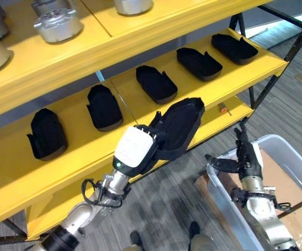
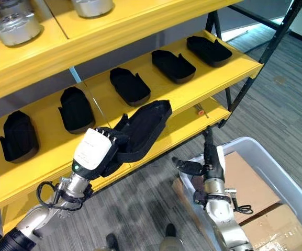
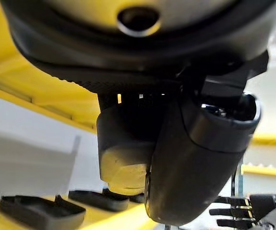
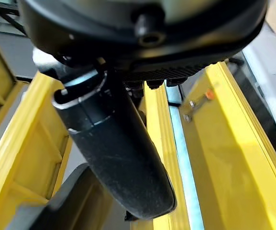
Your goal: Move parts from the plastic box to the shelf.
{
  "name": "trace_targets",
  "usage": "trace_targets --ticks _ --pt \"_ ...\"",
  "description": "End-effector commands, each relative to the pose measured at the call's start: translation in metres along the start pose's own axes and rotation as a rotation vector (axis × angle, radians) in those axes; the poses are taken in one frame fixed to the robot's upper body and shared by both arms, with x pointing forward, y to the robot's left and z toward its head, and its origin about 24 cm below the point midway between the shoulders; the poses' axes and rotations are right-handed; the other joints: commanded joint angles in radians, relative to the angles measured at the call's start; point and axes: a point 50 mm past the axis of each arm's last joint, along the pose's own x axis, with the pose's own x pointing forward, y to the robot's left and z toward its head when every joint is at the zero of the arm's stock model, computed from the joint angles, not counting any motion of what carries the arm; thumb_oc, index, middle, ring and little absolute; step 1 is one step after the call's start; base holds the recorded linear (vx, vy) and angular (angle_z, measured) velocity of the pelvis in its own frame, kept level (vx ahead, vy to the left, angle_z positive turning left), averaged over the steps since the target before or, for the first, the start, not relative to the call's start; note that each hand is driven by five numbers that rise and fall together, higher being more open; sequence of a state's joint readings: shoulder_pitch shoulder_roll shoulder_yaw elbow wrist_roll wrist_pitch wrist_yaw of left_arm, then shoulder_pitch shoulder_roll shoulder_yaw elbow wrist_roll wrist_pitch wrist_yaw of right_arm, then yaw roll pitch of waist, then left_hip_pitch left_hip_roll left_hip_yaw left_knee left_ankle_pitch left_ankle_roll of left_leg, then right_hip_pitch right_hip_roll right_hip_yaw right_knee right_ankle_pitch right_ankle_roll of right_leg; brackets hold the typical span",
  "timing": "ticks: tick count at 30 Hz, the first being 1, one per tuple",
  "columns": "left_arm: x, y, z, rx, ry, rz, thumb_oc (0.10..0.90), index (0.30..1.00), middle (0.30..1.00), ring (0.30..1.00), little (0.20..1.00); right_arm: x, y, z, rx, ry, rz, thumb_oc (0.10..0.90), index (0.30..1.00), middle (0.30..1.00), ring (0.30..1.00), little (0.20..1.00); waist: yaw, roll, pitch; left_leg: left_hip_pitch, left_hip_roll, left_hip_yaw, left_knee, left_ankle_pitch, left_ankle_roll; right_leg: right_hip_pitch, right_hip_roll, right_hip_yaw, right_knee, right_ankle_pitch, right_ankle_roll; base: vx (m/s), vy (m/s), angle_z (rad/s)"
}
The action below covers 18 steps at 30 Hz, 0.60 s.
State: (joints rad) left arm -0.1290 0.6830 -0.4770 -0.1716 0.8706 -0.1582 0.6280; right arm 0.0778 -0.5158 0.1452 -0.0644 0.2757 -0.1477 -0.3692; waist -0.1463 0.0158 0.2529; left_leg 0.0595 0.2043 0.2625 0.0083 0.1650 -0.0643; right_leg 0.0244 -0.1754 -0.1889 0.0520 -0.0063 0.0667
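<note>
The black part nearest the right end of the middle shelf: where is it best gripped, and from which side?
Probably by its long side walls, from above and the front. The black part lies flat and open side up on the middle shelf, narrow across, with free space beside it.

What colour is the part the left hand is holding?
Black; the part in the left hand shows best in the right eye view.

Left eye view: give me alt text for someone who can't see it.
The robot's left hand holds a black moulded plastic part just in front of a yellow metal shelf where five matching black parts lie in a row. Its right hand hangs open over a clear plastic box on the floor.
</note>
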Motion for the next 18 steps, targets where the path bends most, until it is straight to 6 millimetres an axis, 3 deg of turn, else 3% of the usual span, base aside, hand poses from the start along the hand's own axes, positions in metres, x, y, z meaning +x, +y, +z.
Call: trace_targets --ticks 1,5,9,11,13,18 --pt "0.030 0.050 -0.001 0.068 -0.036 0.368 0.400 0.300 0.300 0.300 0.300 0.010 0.011 0.045 0.057 -0.265 0.082 0.900 1.000 1.000 1.000 1.000 -0.030 -0.021 -0.103 -0.019 0.023 0.023 0.011 -0.083 -0.031 0.033 0.095 0.026 -0.092 -0.011 -0.020 0.00 0.356 0.38" --pt "0.027 0.051 -0.003 0.119 -0.031 0.395 0.400 0.300 0.300 0.300 0.300 0.010 0.012 0.046 0.054 -0.261 0.095 0.900 1.000 1.000 1.000 1.000 -0.029 -0.011 -0.105 -0.002 0.009 0.042 -0.013 -0.091 -0.033 0.043 0.079 0.013 -0.106 0.002 -0.006 -0.01 0.235 0.31" --pt "0.024 0.060 -0.001 0.202 -0.077 0.465 0.400 0.300 0.300 0.300 0.300 0.009 0.015 0.043 0.026 -0.252 0.096 0.900 1.000 1.000 1.000 1.000 -0.008 -0.007 -0.116 0.042 -0.053 0.035 -0.079 -0.138 -0.019 0.064 0.043 -0.016 -0.133 0.034 0.037 -0.01 0.300 0.40" --pt "0.024 0.060 -0.001 0.202 -0.076 0.464 0.400 0.300 0.300 0.300 0.300 0.009 0.015 0.043 0.026 -0.252 0.096 0.900 1.000 1.000 1.000 1.000 -0.009 -0.007 -0.116 0.043 -0.053 0.035 -0.080 -0.137 -0.019 0.065 0.043 -0.016 -0.133 0.033 0.037 0.00 0.157 0.36" --pt "0.023 0.072 -0.005 0.275 -0.076 0.512 0.400 0.300 0.300 0.300 0.300 0.008 0.021 0.051 0.026 -0.282 0.086 0.900 1.000 1.000 1.000 1.000 0.028 -0.015 -0.133 0.051 -0.087 0.011 -0.096 -0.171 0.001 0.071 0.004 -0.053 -0.139 0.055 0.085 -0.01 0.447 0.12" --pt "0.018 0.081 -0.012 0.324 -0.060 0.548 0.400 0.300 0.300 0.300 0.300 0.008 0.025 0.062 -0.017 -0.344 0.087 0.900 1.000 1.000 1.000 1.000 0.062 -0.029 -0.140 0.052 -0.123 0.001 -0.094 -0.199 0.035 0.072 -0.042 -0.072 -0.135 0.070 0.120 -0.02 0.254 0.39"
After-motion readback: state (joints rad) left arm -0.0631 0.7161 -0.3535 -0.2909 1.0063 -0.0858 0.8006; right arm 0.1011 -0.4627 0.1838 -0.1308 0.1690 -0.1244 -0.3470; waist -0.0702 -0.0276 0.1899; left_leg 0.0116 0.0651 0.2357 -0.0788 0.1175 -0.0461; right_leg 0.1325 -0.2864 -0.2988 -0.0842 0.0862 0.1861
